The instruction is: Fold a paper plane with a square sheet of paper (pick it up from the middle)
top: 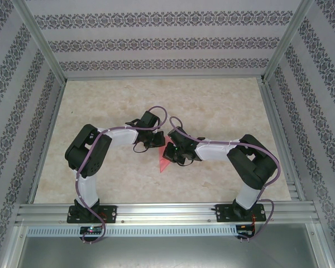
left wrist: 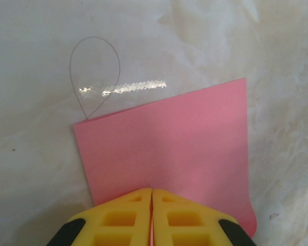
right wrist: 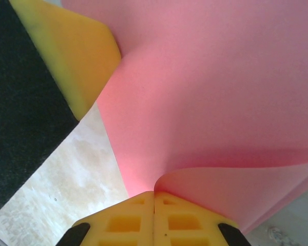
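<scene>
Pinching the thin pink-red square sheet of paper (left wrist: 169,148), left gripper (left wrist: 152,190) and right gripper (right wrist: 154,193) both have jaws closed on it.

Both arms are made of smooth white-shelled links joined by bulky black joint housings: the left arm (top: 88,187) at the lower left of the top view, the right arm (top: 215,149) at the lower right. A purple cable (top: 118,131) runs along each arm and loops loose near the wrist. Each arm is bolted to a black base plate (top: 92,213). At the bottom of the left wrist view, the left gripper (left wrist: 152,190) has two yellow fingers (left wrist: 118,219) moulded with square recesses, with black at the outer corners. The right gripper (right wrist: 154,193) looks the same at the bottom of the right wrist view.
</scene>
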